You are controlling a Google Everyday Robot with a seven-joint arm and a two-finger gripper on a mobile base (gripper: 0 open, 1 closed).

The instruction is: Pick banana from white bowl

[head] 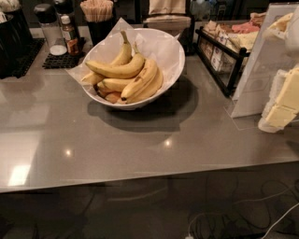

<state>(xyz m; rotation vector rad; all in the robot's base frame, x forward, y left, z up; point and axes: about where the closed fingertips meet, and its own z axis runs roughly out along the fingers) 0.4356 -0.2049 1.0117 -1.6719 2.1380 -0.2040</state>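
Note:
The white bowl, wide and lined with crinkled white paper, stands at the back middle of the grey counter and holds several yellow bananas. The banana is long and thick, lies on top at the bowl's right side, has a small brown bruise, and its dark blunt tip points to the lower left. A slimmer banana with a long stem lies across the heap behind it. My gripper shows as pale yellow and white blocks at the right edge, close to the camera, well to the right of the bowl and holding nothing I can see.
A black wire rack of packets and a clear sign stand are to the right of the bowl. Shakers, a small bottle and a cup of stirrers stand behind on the left. The counter's front edge runs below.

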